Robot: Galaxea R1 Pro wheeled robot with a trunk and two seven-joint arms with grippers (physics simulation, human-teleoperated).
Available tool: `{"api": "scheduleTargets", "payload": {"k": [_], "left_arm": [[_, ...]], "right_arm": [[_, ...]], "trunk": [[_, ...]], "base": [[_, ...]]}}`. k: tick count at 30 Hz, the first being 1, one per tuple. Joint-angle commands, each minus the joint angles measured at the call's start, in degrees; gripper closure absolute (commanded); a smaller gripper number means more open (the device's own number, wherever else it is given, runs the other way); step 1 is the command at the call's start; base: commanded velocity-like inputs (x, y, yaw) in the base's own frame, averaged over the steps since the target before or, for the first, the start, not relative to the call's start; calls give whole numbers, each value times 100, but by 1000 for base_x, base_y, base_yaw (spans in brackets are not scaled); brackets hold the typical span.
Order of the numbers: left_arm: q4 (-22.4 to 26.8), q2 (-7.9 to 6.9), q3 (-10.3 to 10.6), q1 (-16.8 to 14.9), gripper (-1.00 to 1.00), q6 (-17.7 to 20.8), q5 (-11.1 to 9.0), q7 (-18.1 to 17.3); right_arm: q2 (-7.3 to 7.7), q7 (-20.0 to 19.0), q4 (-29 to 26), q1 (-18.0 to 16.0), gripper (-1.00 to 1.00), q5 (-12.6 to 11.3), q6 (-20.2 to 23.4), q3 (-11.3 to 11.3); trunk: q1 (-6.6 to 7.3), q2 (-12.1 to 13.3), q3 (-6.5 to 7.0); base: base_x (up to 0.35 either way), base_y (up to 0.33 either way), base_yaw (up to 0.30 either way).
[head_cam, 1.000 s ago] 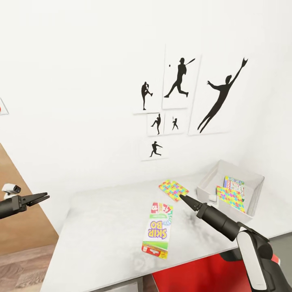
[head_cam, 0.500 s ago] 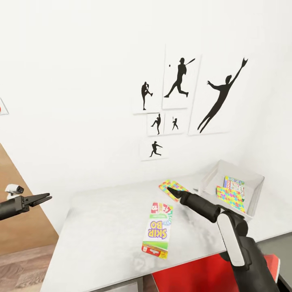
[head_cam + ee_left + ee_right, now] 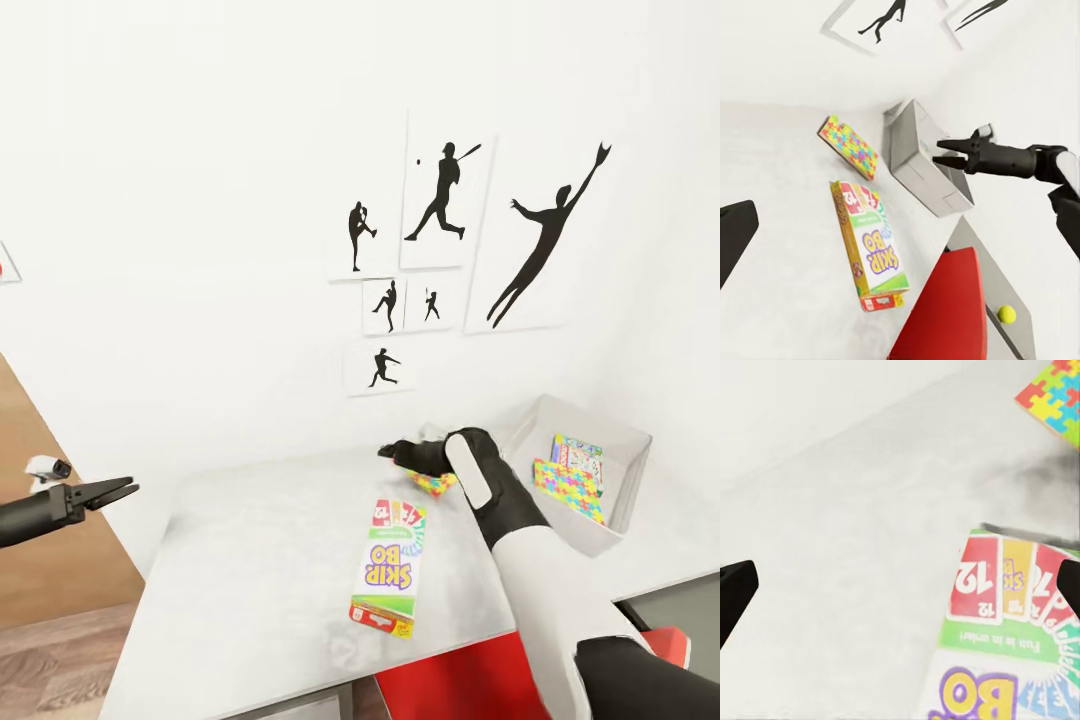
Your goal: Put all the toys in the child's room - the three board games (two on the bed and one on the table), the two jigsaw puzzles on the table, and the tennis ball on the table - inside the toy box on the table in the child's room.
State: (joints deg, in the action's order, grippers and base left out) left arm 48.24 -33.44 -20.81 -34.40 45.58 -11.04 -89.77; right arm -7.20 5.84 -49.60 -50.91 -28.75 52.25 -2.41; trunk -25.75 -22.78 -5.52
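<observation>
On the pale table [image 3: 250,560] lies the red-yellow-green Skip-Bo board game [image 3: 390,565] [image 3: 874,247] [image 3: 1012,637]. Just beyond it a loose jigsaw puzzle [image 3: 440,482] [image 3: 849,145] [image 3: 1057,394] is partly covered by my right arm. My right gripper [image 3: 387,450] [image 3: 939,150] [image 3: 900,585] hovers open above the table near that puzzle, holding nothing. The grey toy box [image 3: 625,435] [image 3: 922,161] holds a second jigsaw [image 3: 570,490] and a small blue game [image 3: 578,455]. The tennis ball [image 3: 1006,313] rests on a grey surface past the red chair. My left gripper [image 3: 128,488] hangs open and empty, left of the table.
A red chair [image 3: 470,670] [image 3: 945,307] is tucked under the table's near edge by my right arm. Black silhouette sports pictures [image 3: 445,205] hang on the white wall behind the table. Wood-plank floor [image 3: 50,650] lies at the left.
My right arm has swung left and forward, from beside the toy box to over the loose puzzle, covering most of it. The left gripper drifted slightly right.
</observation>
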Motion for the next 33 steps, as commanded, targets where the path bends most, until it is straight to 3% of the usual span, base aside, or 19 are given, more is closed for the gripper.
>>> {"api": "scheduleTargets", "payload": {"k": [1,3,6,9,11,15,21,26,33], "left_arm": [[10,56,3,-5,-100,62,1,-23],[24,140,6,-5,-100,63,-1,-23],[44,455,34,-5,-100,72,3,-23],[51,747,189,-5,-100,79,10,-23],[52,834,304,-5,-100,83,10,-23],[54,908,437,-5,-100,92,4,-23],[56,930,468,-5,-100,84,-6,-23],[154,1037,477,-5,-100,86,-10,-23],[233,1067,491,-5,-100,91,-12,-23]], "right_arm": [[-16,205,344,-136,-100,-72,-43,-2],[-21,299,572,-219,-100,-81,-131,1],[-11,414,856,-313,-100,-75,-306,3],[3,456,950,-325,-100,-35,-363,-22],[14,468,972,-320,-100,-22,-372,-35],[31,483,998,-302,-100,-11,-382,-50],[54,480,1037,-283,-100,-29,-397,-50],[58,484,1093,-276,-100,-31,-380,-49],[60,486,1640,-272,-100,-18,-405,-48]], "trunk": [[-4,-14,-13],[-4,-14,-13],[-4,-14,-13],[-4,-14,-13],[-4,-14,-13],[-4,-14,-19],[-4,-14,-63],[-4,-14,-109],[-4,-14,-175]], "base": [[0,0,0],[0,0,0],[28,-19,0],[17,-13,0],[7,-6,0],[3,-2,0],[0,0,0],[0,0,0],[0,0,0]]}}
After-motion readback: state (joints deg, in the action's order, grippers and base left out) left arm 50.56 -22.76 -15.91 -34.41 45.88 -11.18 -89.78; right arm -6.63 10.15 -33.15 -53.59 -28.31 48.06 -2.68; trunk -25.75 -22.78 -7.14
